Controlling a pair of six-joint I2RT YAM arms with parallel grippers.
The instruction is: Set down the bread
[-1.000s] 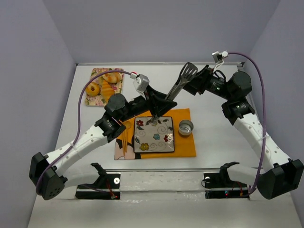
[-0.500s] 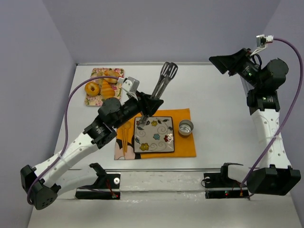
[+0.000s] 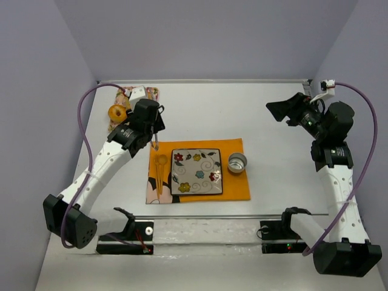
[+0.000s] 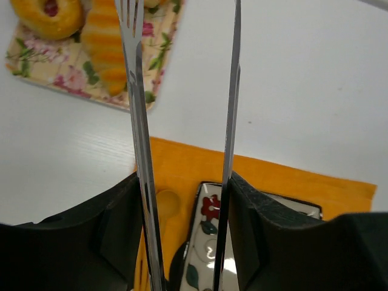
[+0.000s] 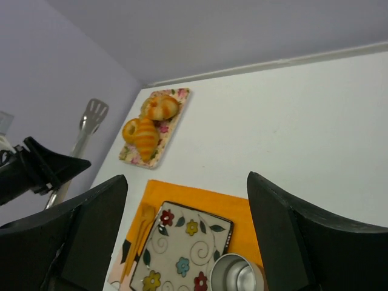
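Observation:
The bread (image 4: 106, 45) is a golden striped roll lying on a floral tray (image 4: 66, 82), beside a ring bun (image 4: 48, 15). It also shows in the right wrist view (image 5: 145, 138). In the top view my left arm hides it. My left gripper (image 4: 185, 188) (image 3: 151, 124) is partly open around metal tongs (image 4: 138, 121), whose two arms stand apart and reach toward the bread. The tong head shows in the right wrist view (image 5: 92, 115). My right gripper (image 3: 280, 110) is open and empty, raised at the far right.
A square flowered plate (image 3: 196, 171) lies on an orange mat (image 3: 233, 185), with a metal cup (image 3: 237, 162) to its right and an orange spoon (image 3: 160, 173) to its left. The ring bun (image 3: 117, 113) and a swirled bun (image 5: 162, 106) share the tray at the back left.
My left arm has swung the tongs left, from above the plate to the floral tray. My right gripper has drawn back from the tongs to the far right.

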